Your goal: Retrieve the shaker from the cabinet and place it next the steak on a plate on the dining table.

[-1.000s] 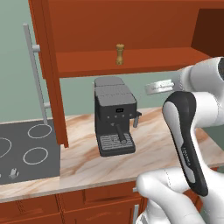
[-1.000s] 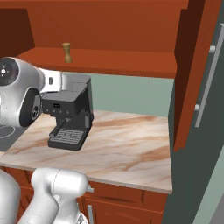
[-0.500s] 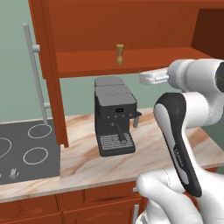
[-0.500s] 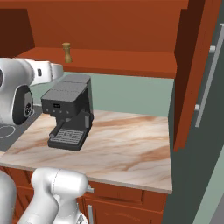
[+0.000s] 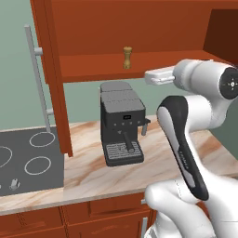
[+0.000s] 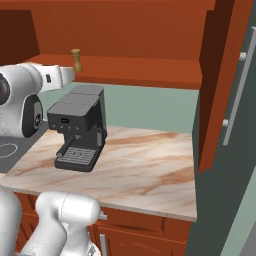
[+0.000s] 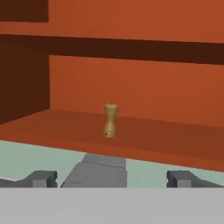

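Gripper is sitting spread wide, holding nothing, pointing at the cabinet opening, well short of the shelf. Coffee machine is standing below it on the marbled counter. Shaker is standing upright on the cabinet's bottom shelf, near the front edge, apart from the gripper.
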Robot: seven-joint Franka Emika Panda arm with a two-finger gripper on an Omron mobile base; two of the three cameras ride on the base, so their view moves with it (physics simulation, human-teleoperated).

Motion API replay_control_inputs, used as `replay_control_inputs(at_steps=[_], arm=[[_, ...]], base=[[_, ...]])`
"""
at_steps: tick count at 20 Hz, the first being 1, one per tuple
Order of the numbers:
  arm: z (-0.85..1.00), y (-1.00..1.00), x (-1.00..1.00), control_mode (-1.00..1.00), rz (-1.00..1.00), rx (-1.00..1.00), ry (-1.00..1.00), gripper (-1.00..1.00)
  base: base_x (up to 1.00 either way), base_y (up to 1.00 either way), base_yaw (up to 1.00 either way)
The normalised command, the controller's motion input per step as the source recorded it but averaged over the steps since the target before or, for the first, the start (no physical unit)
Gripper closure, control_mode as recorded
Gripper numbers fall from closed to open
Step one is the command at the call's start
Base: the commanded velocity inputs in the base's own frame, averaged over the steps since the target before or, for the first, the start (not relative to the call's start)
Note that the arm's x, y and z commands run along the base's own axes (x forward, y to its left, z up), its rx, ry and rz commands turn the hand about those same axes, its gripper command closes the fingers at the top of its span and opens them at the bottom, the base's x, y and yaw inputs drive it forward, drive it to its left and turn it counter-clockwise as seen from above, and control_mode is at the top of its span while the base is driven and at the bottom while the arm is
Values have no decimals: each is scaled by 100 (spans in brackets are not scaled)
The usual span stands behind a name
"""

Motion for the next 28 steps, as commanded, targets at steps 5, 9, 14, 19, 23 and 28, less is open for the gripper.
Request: replay_control_inputs(at_steps=[5, 9, 14, 19, 23, 28], arm=[[19, 0, 42, -100, 0, 0, 0, -100], [21, 3, 37, -100, 0, 0, 0, -100], [8, 6, 31, -100, 0, -2, 0, -100], [4, 7, 34, -100, 0, -2, 0, -100], [1, 0, 30, -100, 0, 0, 0, -100], [0, 0, 29, -100, 0, 0, 0, -100]], base=[[0, 0, 0], [0, 0, 0], [0, 0, 0], [0, 0, 0], [0, 0, 0], [0, 0, 0]])
